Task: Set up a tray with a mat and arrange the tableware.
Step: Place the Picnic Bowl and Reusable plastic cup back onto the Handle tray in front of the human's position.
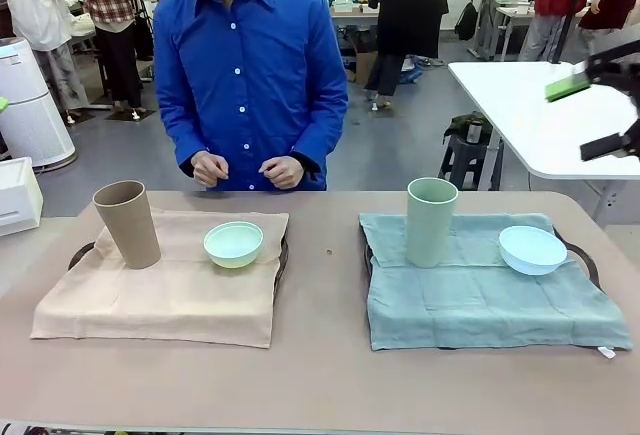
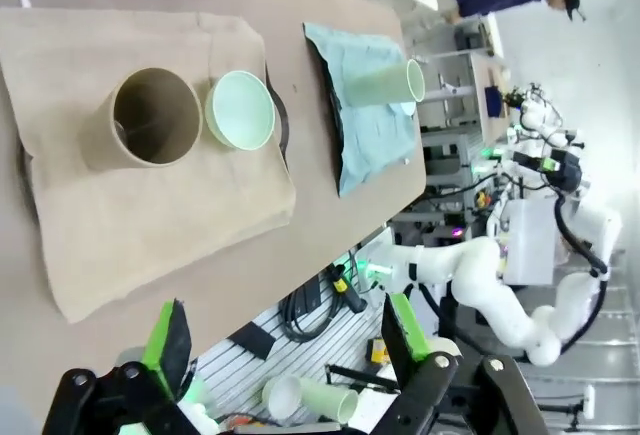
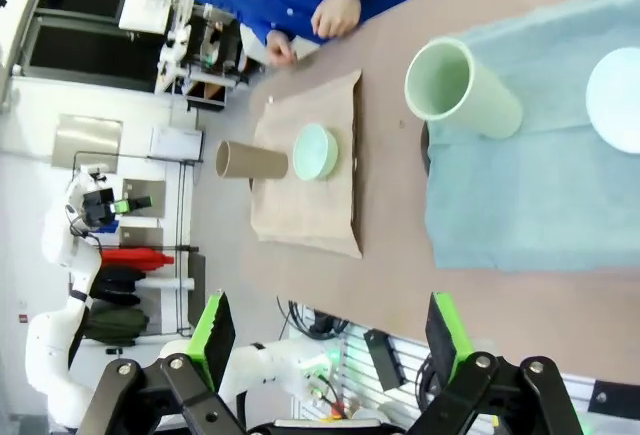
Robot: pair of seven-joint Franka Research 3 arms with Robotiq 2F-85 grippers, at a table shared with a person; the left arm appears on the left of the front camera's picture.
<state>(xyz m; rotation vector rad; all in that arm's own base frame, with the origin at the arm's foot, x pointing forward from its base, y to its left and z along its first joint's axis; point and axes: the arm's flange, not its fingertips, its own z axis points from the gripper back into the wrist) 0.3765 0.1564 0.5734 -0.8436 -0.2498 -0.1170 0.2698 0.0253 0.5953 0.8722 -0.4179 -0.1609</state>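
Here, the brown worktop [image 1: 320, 375] carries two dark trays, each covered by a cloth mat. Taking the tall sage green plastic cup [image 1: 431, 221] as the landmark: it stands upright on the blue-green cloth mat [image 1: 480, 300], toward that mat's far left part. The small pale blue shallow bowl [image 1: 532, 250] sits to the cup's right on the same mat, apart from it. To the cup's left, across a bare strip of worktop, lies the tan cloth mat [image 1: 165, 290]. On it, the small mint green shallow bowl [image 1: 233, 244] rests nearest the sage cup, and the tall tan plastic cup [image 1: 127, 223] stands upright farther left, apart from that bowl. Beyond the sage cup, at the far edge, a person in a blue shirt holds both hands [image 1: 247, 169] in front of the body.

The left claw [image 2: 285, 340] hangs above the near edge with its green-padded fingers spread wide, holding nothing. The right claw [image 3: 330, 340] is likewise fully open and empty, raised well clear of the sage cup.
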